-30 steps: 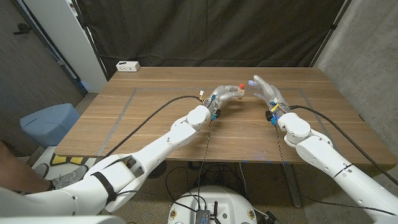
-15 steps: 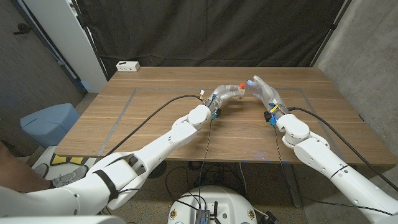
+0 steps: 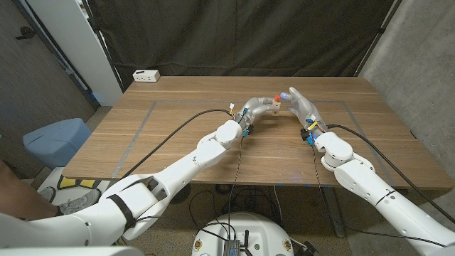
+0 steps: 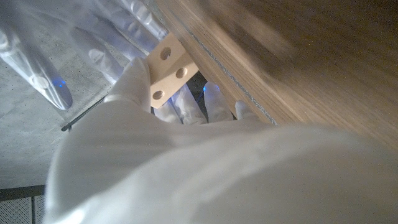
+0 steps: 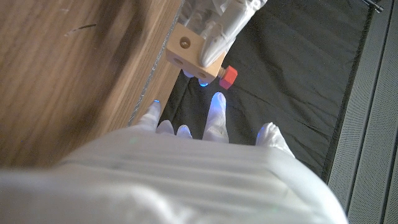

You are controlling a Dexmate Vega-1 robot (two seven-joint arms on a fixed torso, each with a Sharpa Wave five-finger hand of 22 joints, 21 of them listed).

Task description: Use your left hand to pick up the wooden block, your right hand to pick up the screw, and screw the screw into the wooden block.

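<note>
Over the last second the right hand (image 3: 302, 107) has closed in on the left hand (image 3: 257, 108) from the 3 o'clock side, so the gap between them in the head view has narrowed. The left hand has held its position, and the worktop (image 3: 178, 135) carries no new items.

Meaning for the task: the screw (image 5: 227, 76) is already seated in the wooden block (image 5: 190, 47); its red head stands proud of one block face. The right hand's approach is judged to be a return to the screw head for a further turn, so the task is in its late, tightening phase.

Hand states: the left hand grips the wooden block between its fingers and holds it clear above the worktop, past its centre toward 12 o'clock. The right hand's fingers are spread and hold nothing; its fingertips (image 5: 217, 104) lie just beside the screw head, and contact cannot be confirmed.

Materials and shapes:
- Wooden block: pale, smooth, squared, with round holes drilled in its faces.
- Screw: red head with faceted sides, probably plastic.
- Hands: glossy white shells, some fingertips lit blue.
- Worktop: brown wood grain, matte, with a pale rectangular outline marked on it.
</note>
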